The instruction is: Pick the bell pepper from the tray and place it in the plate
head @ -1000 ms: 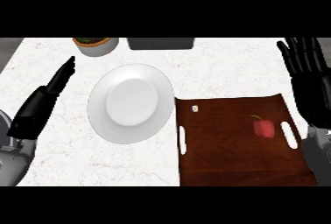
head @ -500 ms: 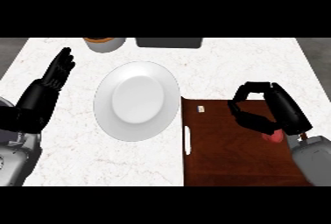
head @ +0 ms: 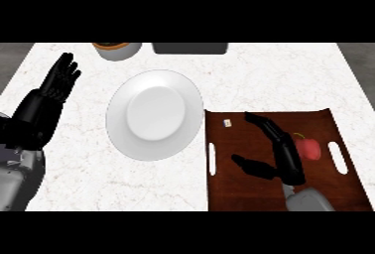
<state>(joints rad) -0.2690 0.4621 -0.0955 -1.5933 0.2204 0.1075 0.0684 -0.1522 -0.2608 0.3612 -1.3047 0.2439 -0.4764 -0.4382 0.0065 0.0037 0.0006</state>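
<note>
On the brown tray (head: 249,198), toward its right side, you see the red bell pepper (head: 309,148) with a green stem at its top. It lies just at 3 o'clock of the right robot hand (head: 282,151), touching or nearly touching the back edge of the fingers (head: 265,125); you cannot tell whether there is real contact. The right robot hand is spread open above the tray: fingers run straight toward 11 o'clock, the thumb (head: 249,164) sticks out toward 9 o'clock, and nothing is held. The pepper sits outside the span between thumb and fingers, on the far side of the hand from the thumb.

At 9 to 10 o'clock of the tray, the white plate (head: 121,134) rests on the pale marble bench (head: 278,74), its right rim just beside the tray's left edge. You see the pepper well apart from the plate, with the right robot hand between them.

At the view's left edge, the left robot hand (head: 58,82) rests open, fingers pointing up toward 12 o'clock, holding nothing, near the plate's left rim but apart from it.
</note>
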